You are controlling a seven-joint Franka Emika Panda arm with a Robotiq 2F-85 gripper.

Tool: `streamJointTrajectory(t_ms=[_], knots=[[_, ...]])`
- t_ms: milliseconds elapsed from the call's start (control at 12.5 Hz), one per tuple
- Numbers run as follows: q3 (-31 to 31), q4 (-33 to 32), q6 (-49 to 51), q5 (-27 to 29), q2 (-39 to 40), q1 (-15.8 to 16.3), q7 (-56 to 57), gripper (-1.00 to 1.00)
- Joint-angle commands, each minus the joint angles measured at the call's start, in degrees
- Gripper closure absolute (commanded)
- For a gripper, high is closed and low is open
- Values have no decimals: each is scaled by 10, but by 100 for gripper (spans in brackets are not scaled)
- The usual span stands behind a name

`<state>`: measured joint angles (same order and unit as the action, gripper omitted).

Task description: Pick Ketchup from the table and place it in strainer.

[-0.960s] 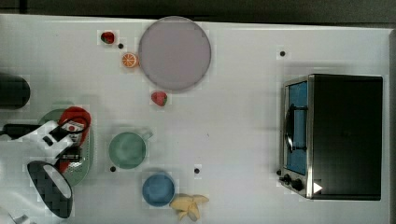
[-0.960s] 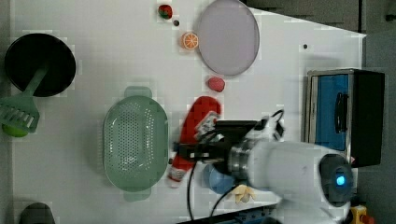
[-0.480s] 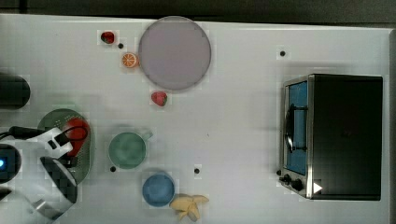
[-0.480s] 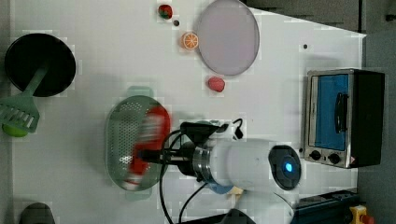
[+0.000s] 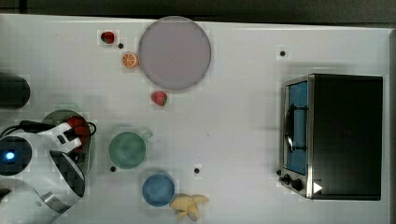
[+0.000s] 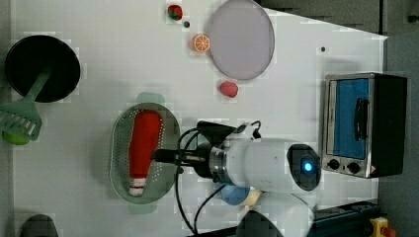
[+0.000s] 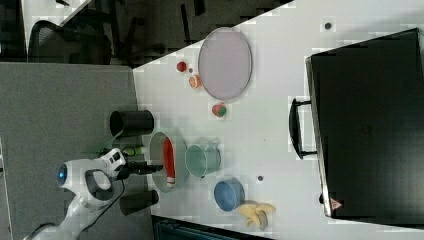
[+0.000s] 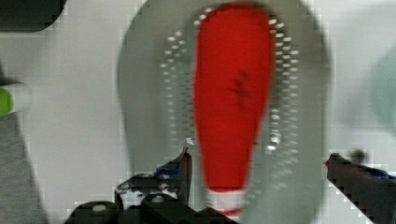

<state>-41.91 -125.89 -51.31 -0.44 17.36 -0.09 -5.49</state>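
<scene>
The Ketchup [image 6: 143, 143], a long red bottle with a white cap, lies lengthwise inside the pale green perforated strainer [image 6: 120, 163]. My gripper [image 6: 160, 155] hovers at the bottle's side in the left view. In the wrist view the Ketchup [image 8: 233, 93] rests on the strainer [image 8: 149, 93], and my gripper [image 8: 259, 158] is open, its fingers wide apart on either side of the cap end without touching it. In the top view the arm covers most of the strainer [image 5: 58, 115], with a bit of Ketchup [image 5: 77, 128] showing. The right view shows the Ketchup [image 7: 169, 160] in the strainer [image 7: 156, 145].
A green cup [image 5: 127, 149] stands just right of the strainer in the top view, with a blue bowl [image 5: 158, 189] and a banana [image 5: 189, 206] beyond. A grey plate [image 5: 174, 52], strawberries [image 5: 159, 98], an orange slice [image 5: 130, 59] and a toaster oven [image 5: 336, 135] lie farther off. A black pan [image 6: 42, 66] sits nearby.
The arm lowered the Ketchup from above the strainer into it. The jaws have opened and the bottle now lies in the strainer.
</scene>
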Motion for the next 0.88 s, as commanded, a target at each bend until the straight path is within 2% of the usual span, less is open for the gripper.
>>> streamJointTrajectory(t_ms=[80, 320, 480, 880], knots=[[5, 10, 88, 2, -90, -55, -40, -100], [45, 10, 160, 2, -174, -102, -39, -100], [97, 11, 190, 2, -229, -125, -37, -100], [247, 35, 297, 4, -322, -137, -36, -100]])
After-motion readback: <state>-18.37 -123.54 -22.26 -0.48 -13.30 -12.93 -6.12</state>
